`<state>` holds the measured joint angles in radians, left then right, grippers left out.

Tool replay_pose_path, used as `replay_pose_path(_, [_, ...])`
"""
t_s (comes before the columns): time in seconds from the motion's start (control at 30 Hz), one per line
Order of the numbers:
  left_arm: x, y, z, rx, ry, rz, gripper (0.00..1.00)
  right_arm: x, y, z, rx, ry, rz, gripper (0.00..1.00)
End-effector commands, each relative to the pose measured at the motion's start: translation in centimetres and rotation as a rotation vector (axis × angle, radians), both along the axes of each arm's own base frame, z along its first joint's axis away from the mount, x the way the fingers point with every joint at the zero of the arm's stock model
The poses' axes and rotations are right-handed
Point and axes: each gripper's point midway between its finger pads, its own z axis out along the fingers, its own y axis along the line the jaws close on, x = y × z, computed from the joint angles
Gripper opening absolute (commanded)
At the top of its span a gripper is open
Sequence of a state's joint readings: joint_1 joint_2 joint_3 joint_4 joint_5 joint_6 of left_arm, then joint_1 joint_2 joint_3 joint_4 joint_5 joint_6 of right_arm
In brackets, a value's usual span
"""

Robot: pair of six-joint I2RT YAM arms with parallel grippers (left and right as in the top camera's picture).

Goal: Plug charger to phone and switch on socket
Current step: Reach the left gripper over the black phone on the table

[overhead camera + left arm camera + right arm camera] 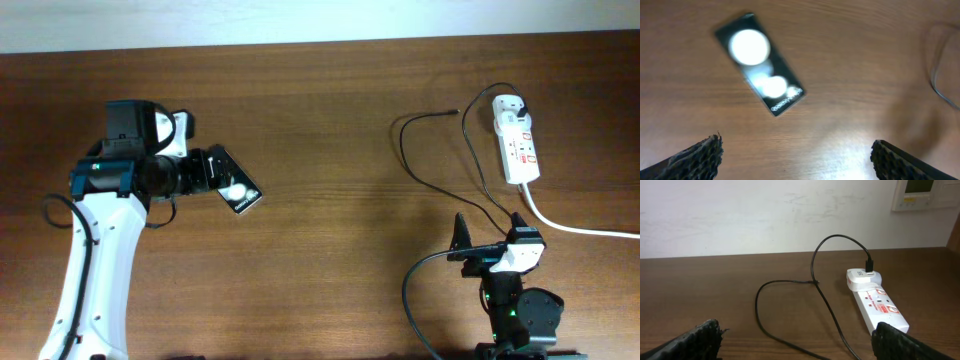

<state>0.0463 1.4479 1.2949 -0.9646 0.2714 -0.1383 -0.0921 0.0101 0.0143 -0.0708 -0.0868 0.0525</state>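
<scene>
On the brown wooden table (330, 120) we find everything for the task, set well apart. Our left arm (100, 240) reaches in from the bottom edge, at the left, and its gripper (208, 172) hangs over the far end of the phone (236, 187). From the left wrist view, the fingers (695, 157) stand wide apart with bare wood between them and nothing held; the phone (760, 70) lies flat and slanted ahead of them, untouched. Our right gripper (492, 232) waits near the bottom edge, also spread open and empty, facing the socket (516, 138). That white strip lies at the far right, its thick white cord (575, 227) trailing off to the side. The charger (440, 175) is already seated in the strip's far end, as the right wrist view shows (815, 287), and its thin black cable loops loose across the wood.

We judge that the first step is in hand: securing the phone. Next, we must lower the left fingers around it, while the right one finds the cable's free tip, which is too small for us to locate here.
</scene>
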Motion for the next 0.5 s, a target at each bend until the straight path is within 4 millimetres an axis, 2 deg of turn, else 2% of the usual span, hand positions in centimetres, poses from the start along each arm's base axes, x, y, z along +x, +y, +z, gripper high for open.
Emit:
replay_pose_path(0.0, [0.9, 2.4, 0.7, 0.087, 0.005, 0.284, 0.99, 0.0, -0.3, -0.3, 0.005, 0.002, -0.012, 0.99])
replay_pose_path(0.1, [2.6, 1.3, 1.5, 0.108, 0.006, 0.310, 0.99, 0.0, -0.3, -0.3, 0.004, 0.002, -0.012, 0.99])
replay_pose_path(0.2, [5.1, 1.3, 0.7, 0.115, 0.141, 0.358, 0.99, 0.0, -0.3, -0.3, 0.005, 0.002, -0.012, 0.99])
replay_pose_path(0.27, [6.9, 0.8, -1.8, 0.108, 0.264, 0.386, 0.99, 0.0, -0.3, -0.3, 0.005, 0.002, -0.013, 0.99])
replay_pose_path(0.33, [7.2, 0.2, -4.3, 0.088, 0.331, 0.379, 0.99, 0.0, -0.3, -0.3, 0.004, 0.002, -0.012, 0.99])
replay_pose_path(0.47, [7.5, 0.4, -8.8, 0.120, 0.424, 0.399, 0.99, 0.0, -0.3, -0.3, 0.004, 0.002, -0.012, 0.99])
